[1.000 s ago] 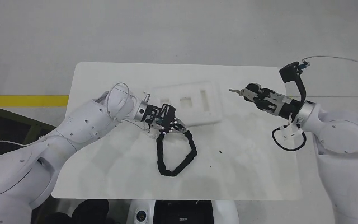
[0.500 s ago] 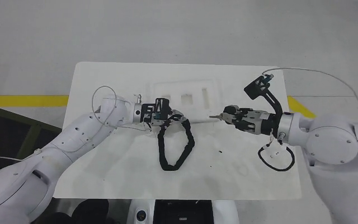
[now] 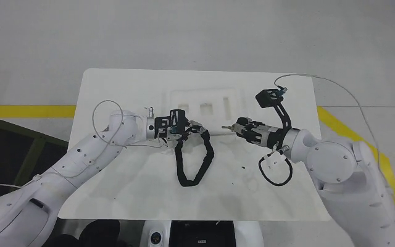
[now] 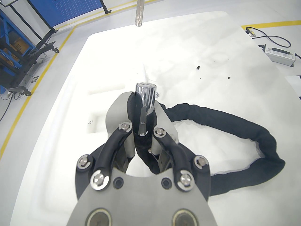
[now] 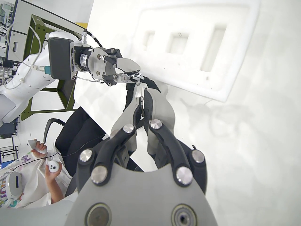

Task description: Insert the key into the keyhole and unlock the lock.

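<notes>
Left claw [image 4: 142,111] clamped on lock [image 4: 145,95]; right claw [image 5: 142,103] pinching key [image 4: 140,8], tip near keyhole [image 4: 146,85], apart. Align key with keyhole, advance straight, then twist.

Chrome lock cylinder [image 4: 145,95], keyhole end facing silver key [image 4: 140,8] tip — near, not touching; black sleeved chain [image 3: 207,157] looped.

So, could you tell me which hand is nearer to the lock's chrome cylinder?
Left. The left hand is shut on the lock just behind the chrome cylinder; the right hand holds the key, its tip apart from the keyhole.
</notes>
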Tool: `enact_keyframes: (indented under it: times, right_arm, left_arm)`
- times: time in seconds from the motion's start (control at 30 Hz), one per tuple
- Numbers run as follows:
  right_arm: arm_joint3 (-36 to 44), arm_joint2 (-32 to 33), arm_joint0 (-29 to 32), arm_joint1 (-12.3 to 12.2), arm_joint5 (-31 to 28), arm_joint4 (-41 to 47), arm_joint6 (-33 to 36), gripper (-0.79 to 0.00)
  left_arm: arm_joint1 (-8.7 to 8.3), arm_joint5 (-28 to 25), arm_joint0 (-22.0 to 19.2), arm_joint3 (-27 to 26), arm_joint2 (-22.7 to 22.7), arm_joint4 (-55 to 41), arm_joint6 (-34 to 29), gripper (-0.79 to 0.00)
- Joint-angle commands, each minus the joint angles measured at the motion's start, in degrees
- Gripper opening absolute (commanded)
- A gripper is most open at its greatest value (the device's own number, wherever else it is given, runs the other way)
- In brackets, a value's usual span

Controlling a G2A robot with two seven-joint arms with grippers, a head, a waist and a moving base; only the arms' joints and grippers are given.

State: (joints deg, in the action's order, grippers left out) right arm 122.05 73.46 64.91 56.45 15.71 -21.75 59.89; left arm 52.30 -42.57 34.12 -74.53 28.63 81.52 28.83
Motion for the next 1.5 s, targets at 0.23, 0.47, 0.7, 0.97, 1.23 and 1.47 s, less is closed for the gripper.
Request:
enact_keyframes:
  times: [0.23,0.47,0.7,0.97,1.23,1.47]
  right_arm:
    - [0.01,0.02,0.01,-0.01,-0.07,-0.02,0.04,-0.785]
    - [-0.09,-0.48,0.62,0.12,-0.05,1.34,-0.82,-0.785]
    - [2.57,-7.31,-3.40,0.96,8.26,-0.08,1.98,-0.785]
    - [-0.95,-11.86,-7.23,2.27,15.23,2.28,-0.66,-0.785]
    - [-3.49,-14.09,-9.81,2.91,17.57,3.05,-0.71,-0.785]
    - [-4.58,-15.18,-10.94,3.22,18.69,3.07,-0.87,-0.785]
  left_arm:
    - [0.01,0.00,-0.02,0.02,-0.02,0.00,0.02,-0.785]
    - [0.05,1.12,0.92,-0.37,0.30,-0.46,-0.95,-0.785]
    - [0.38,1.18,3.10,-0.72,1.79,-1.89,-2.17,-0.785]
    - [1.12,-0.28,4.41,0.37,2.80,-2.15,-0.34,-0.785]
    - [1.44,-0.30,4.53,0.83,2.93,-1.64,-0.09,-0.785]
    - [1.44,-0.30,4.53,0.83,2.93,-1.64,-0.09,-0.785]
